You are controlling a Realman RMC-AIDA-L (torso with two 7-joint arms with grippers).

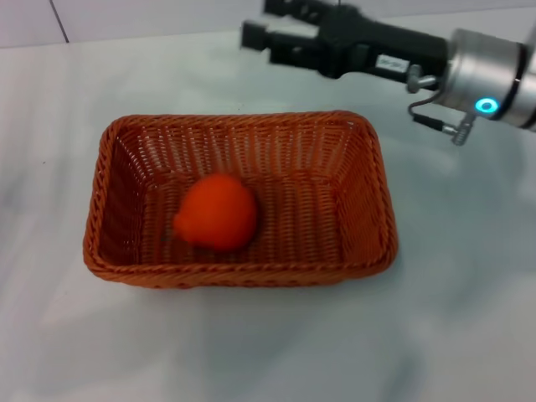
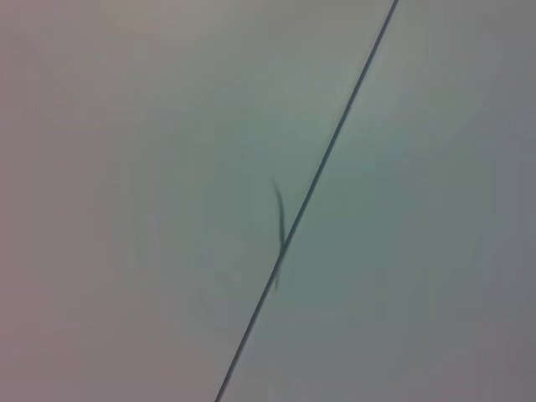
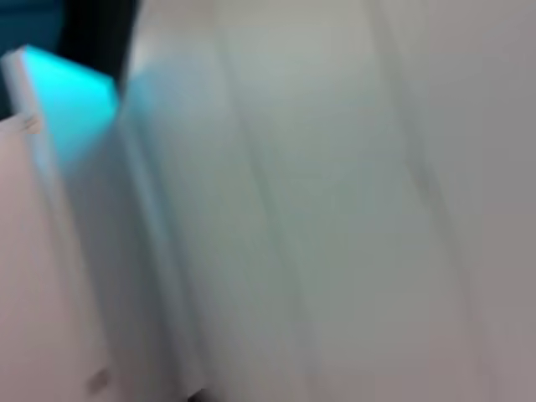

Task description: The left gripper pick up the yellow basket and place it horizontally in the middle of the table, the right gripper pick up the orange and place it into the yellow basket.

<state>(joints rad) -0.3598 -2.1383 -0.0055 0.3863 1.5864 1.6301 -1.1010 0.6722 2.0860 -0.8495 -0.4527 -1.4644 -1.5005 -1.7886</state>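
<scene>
The yellow basket (image 1: pixel 243 201), orange-brown wicker, lies lengthwise across the middle of the table (image 1: pixel 452 318) in the head view. The orange (image 1: pixel 218 212) rests inside it, left of centre on the basket floor. My right gripper (image 1: pixel 266 23) is above and behind the basket's far right corner, apart from it, with its fingers spread and nothing between them. The left gripper is out of view. The left wrist view shows only a pale surface with a dark seam line (image 2: pixel 310 197).
The table's far edge meets a pale wall at the top of the head view. The right wrist view shows a blurred pale surface with a cyan-lit patch (image 3: pixel 67 100).
</scene>
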